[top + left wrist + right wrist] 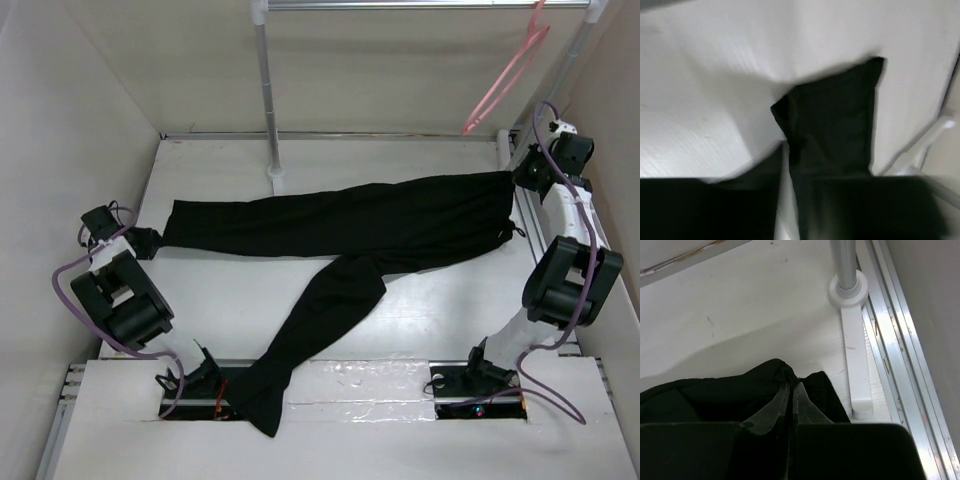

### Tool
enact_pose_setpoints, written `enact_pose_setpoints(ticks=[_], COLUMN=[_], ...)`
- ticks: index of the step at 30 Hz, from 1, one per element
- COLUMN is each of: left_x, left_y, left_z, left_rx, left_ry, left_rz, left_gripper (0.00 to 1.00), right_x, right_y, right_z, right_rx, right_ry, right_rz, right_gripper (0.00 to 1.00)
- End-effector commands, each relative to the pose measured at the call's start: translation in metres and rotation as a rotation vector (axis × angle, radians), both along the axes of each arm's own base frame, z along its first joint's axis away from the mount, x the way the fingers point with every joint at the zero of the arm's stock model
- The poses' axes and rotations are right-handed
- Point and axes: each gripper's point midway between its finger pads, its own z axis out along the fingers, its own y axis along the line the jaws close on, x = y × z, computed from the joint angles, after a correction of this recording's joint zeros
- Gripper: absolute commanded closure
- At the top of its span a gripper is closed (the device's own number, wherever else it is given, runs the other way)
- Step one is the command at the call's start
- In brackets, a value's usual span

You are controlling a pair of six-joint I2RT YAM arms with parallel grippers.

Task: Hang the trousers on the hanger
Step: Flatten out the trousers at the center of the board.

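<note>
Top external is showing the trousers lying flat across the middle of the worktop. One leg is stretching from the left edge towards the far right corner. The other is trailing down and hanging over the near edge between the two arm bases.

The left gripper is opening at the leg end at the left edge, its fingers slightly apart on the cloth. The right gripper is pinching the waist end near the far right corner. In the right wrist view its pale fingertips are squeezing a small bunched fold.

The hanger is hanging from the rack rail above that far right corner, well clear of the cloth.

The right grip is looking shallow, so soft cloth could be slipping free once the arms are lifting. The loose leg may be snagging on the left arm's base or its cable. The hanger is hanging freely, so a nudge from cloth or gripper could be swinging it away or unhooking it.
</note>
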Motion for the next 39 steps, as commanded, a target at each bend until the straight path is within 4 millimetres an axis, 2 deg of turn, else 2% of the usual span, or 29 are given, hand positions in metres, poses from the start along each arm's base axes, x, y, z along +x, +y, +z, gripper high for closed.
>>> enact_pose_setpoints(ticks=[1, 2, 4, 5, 7, 8, 9, 11, 12, 14, 15, 16, 17, 18, 19, 20, 21, 22, 23, 24, 25, 29, 31, 33, 34, 35, 37, 38, 39], left_x=[-0.014, -0.017, -0.013, -0.010, 0.001, 0.011, 0.023, 0.036, 0.051, 0.061, 0.067, 0.070, 0.075, 0.081, 0.086, 0.089, 0.101, 0.103, 0.101, 0.109, 0.109, 0.121, 0.133, 0.145, 0.153, 0.154, 0.166, 0.166, 0.171], left_y=[0.012, 0.013, 0.016, 0.016, 0.017, 0.005, -0.003, -0.025, -0.053, -0.079, -0.100, -0.109, -0.115, -0.119, -0.125, -0.127, -0.127, -0.132, -0.132, -0.129, -0.128, -0.107, -0.096, -0.090, -0.089, -0.088, -0.084, -0.084, -0.085], left_z=[-0.015, -0.014, 0.007, 0.018, 0.060, 0.072, 0.093, 0.101, 0.107, 0.089, 0.083, 0.068, 0.063, 0.058, 0.034, 0.027, 0.028, 0.001, -0.011, -0.011, -0.025, -0.037, -0.050, -0.049, -0.043, -0.043, -0.029, -0.025, -0.010], left_rx=[0.053, 0.051, 0.079, 0.088, 0.161, 0.208, 0.254, 0.298, 0.300, 0.276, 0.269, 0.259, 0.262, 0.256, 0.230, 0.213, 0.211, 0.185, 0.167, 0.173, 0.169, 0.189, 0.151, 0.168, 0.175, 0.173, 0.194, 0.192, 0.193], left_ry=[0.105, 0.122, 0.078, 0.050, -0.058, -0.077, -0.116, -0.105, -0.115, -0.074, -0.070, -0.044, -0.045, -0.036, 0.017, 0.034, 0.028, 0.086, 0.134, 0.137, 0.169, 0.169, 0.186, 0.203, 0.185, 0.200, 0.169, 0.168, 0.138], left_rz=[0.021, 0.025, 0.037, 0.039, 0.032, -0.003, -0.032, -0.100, -0.172, -0.232, -0.284, -0.307, -0.327, -0.343, -0.368, -0.389, -0.400, -0.425, -0.431, -0.424, -0.425, -0.377, -0.346, -0.350, -0.348, -0.349, -0.345, -0.345, -0.346], left_gripper=[0.70, 0.54, 0.24, 0.21, 0.17, 0.16, 0.15, 0.15, 0.15, 0.15, 0.15, 0.16, 0.16, 0.16, 0.16, 0.16, 0.16, 0.17, 0.18, 0.19, 0.20, 0.20, 0.20, 0.20, 0.20, 0.20, 0.20, 0.20, 0.20], right_x=[0.019, 0.023, 0.024, 0.023, 0.025, 0.025, 0.024, 0.019, 0.014, 0.000, -0.006, -0.022, -0.030, -0.038, -0.049, -0.061, -0.070, -0.079, -0.101, -0.112, -0.123, -0.179, -0.201, -0.219, -0.222, -0.231, -0.252, -0.264, -0.272], right_y=[-0.019, -0.021, -0.026, -0.028, -0.028, -0.026, -0.023, -0.013, -0.001, 0.011, 0.024, 0.047, 0.061, 0.077, 0.111, 0.128, 0.144, 0.157, 0.172, 0.174, 0.176, 0.195, 0.205, 0.230, 0.237, 0.251, 0.287, 0.301, 0.312], right_z=[0.010, 0.004, 0.001, -0.001, 0.009, 0.013, 0.026, 0.037, 0.056, 0.050, 0.053, 0.049, 0.047, 0.042, 0.051, 0.029, 0.025, 0.019, 0.007, 0.003, 0.000, -0.029, -0.047, -0.057, -0.060, -0.061, -0.062, -0.063, -0.064], right_rx=[-0.031, -0.026, -0.033, -0.032, -0.040, -0.036, -0.037, -0.037, -0.049, -0.045, -0.045, -0.040, -0.037, -0.030, -0.030, -0.020, -0.034, -0.043, -0.046, -0.060, -0.055, -0.030, -0.007, 0.045, 0.047, 0.076, 0.079, 0.091, 0.088], right_ry=[-0.040, -0.027, -0.006, 0.012, -0.010, -0.018, -0.043, -0.059, -0.095, -0.092, -0.105, -0.108, -0.115, -0.112, -0.147, -0.107, -0.103, -0.092, -0.045, -0.025, -0.016, 0.057, 0.109, 0.127, 0.136, 0.152, 0.189, 0.209, 0.221], right_rz=[-0.031, -0.035, -0.054, -0.061, -0.057, -0.050, -0.041, -0.018, -0.002, 0.015, 0.039, 0.082, 0.111, 0.140, 0.221, 0.261, 0.305, 0.341, 0.385, 0.403, 0.414, 0.523, 0.560, 0.660, 0.687, 0.757, 0.933, 1.005, 1.061], right_gripper=[1.00, 0.97, 0.77, 0.53, 0.33, 0.21, 0.18, 0.14, 0.12, 0.10, 0.17, 0.34, 0.78, 0.98, 1.00, 1.00, 1.00, 1.00, 1.00, 1.00, 1.00, 0.71, 0.64, 0.48, 0.48, 0.40, 0.34, 0.26, 0.23])
